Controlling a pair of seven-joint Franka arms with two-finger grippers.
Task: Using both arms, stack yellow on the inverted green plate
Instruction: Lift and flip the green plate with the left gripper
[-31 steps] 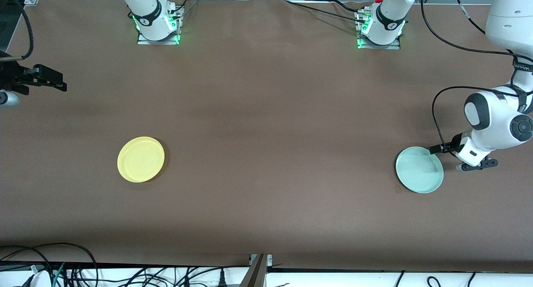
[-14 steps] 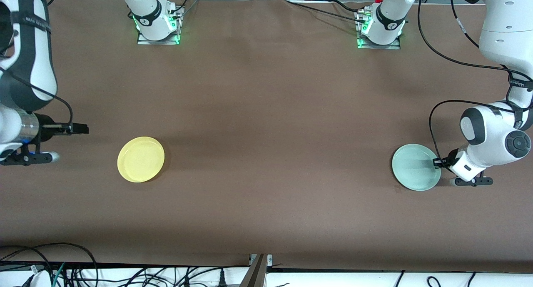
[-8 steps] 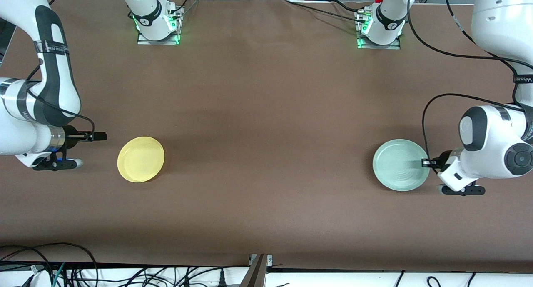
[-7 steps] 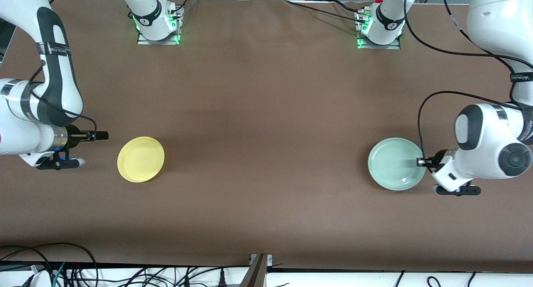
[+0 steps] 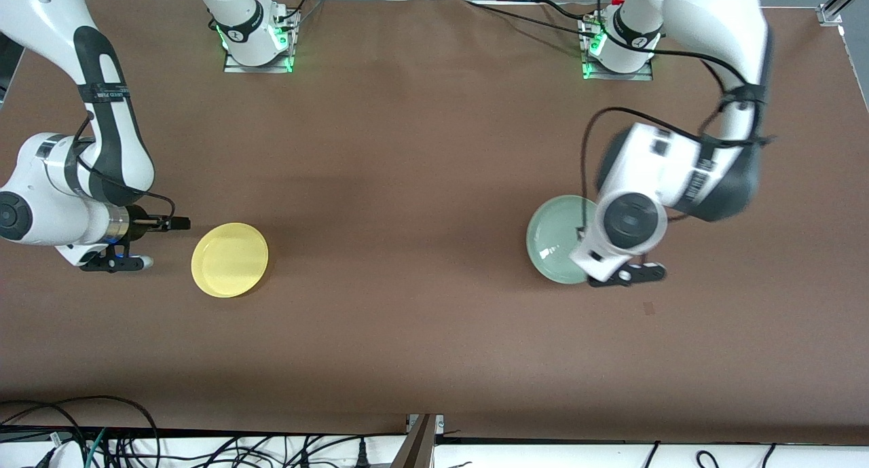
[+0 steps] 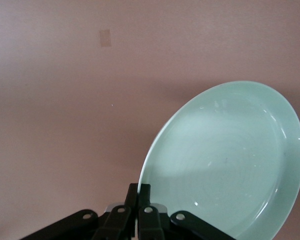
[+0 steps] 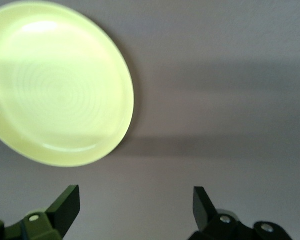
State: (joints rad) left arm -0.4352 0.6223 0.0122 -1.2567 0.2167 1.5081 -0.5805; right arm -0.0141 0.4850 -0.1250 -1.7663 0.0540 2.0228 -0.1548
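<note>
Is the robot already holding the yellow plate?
No, the yellow plate lies alone on the table, and the right gripper is short of it, jaws wide open.

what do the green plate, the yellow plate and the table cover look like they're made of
Green plate: smooth and glossy, with bright highlights and faint concentric rings; probably hard plastic or melamine, though glazed ceramic is possible.
Yellow plate: same sheen and faint rings, likely the same material.
Table cover: matte brown, with no glare and a straight top edge; looks like paper or felt-like sheet.
</note>
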